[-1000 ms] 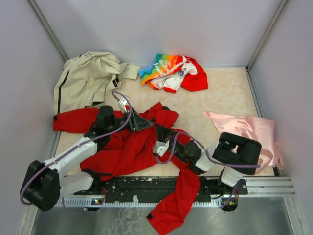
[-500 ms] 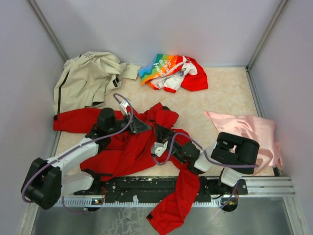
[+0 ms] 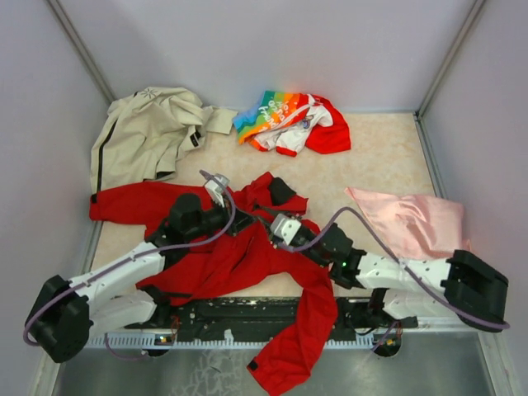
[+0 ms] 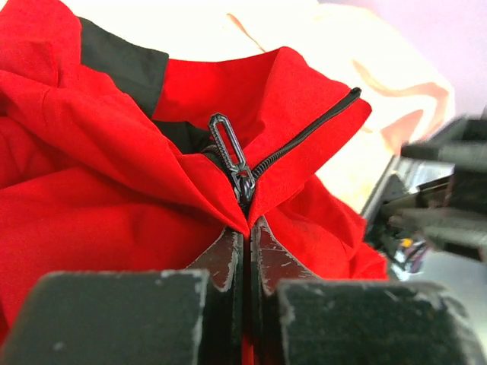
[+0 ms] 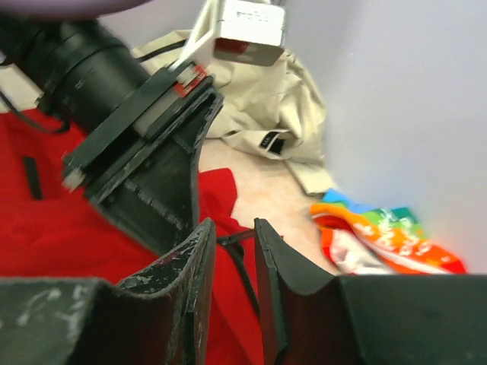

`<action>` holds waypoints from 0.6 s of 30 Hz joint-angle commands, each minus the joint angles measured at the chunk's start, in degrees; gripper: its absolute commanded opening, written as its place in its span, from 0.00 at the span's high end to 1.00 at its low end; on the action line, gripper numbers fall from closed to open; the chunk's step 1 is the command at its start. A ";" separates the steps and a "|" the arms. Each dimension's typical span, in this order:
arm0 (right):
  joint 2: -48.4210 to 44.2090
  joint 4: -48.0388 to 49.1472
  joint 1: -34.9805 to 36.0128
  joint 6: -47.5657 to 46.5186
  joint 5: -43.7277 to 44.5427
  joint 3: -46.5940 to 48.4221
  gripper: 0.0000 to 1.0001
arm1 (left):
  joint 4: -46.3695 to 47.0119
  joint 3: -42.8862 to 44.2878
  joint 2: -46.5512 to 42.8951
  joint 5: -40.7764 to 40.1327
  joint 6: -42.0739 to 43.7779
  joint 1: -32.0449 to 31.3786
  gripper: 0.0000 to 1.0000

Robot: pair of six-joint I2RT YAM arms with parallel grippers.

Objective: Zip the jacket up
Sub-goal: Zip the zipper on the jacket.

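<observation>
Jacket (image 3: 223, 262) lies between beige jacket (image 3: 148, 132) and pink cloth (image 3: 412, 219).

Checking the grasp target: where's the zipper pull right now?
Left wrist view, centre: the zipper pull sticks up from a fold of the red jacket, just above the left gripper and its closed fingertips.

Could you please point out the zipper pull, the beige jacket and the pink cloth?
zipper pull (image 4: 241, 175): left wrist view, its lower end.
beige jacket (image 3: 144, 132): top view, its middle.
pink cloth (image 3: 412, 221): top view, its middle.
</observation>
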 commanded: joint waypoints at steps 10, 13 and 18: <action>-3.50 -47.05 -17.57 40.45 -21.25 24.49 0.71 | 6.94 -4.44 -1.57 -22.44 19.71 -12.70 1.00; -0.78 -50.16 -21.44 47.15 -28.07 27.70 0.67 | 7.92 -5.28 -1.75 -23.70 21.62 -13.68 1.00; 5.20 -53.84 -22.81 51.00 -30.57 31.77 0.66 | 8.45 -5.76 -2.02 -23.83 23.63 -15.39 1.00</action>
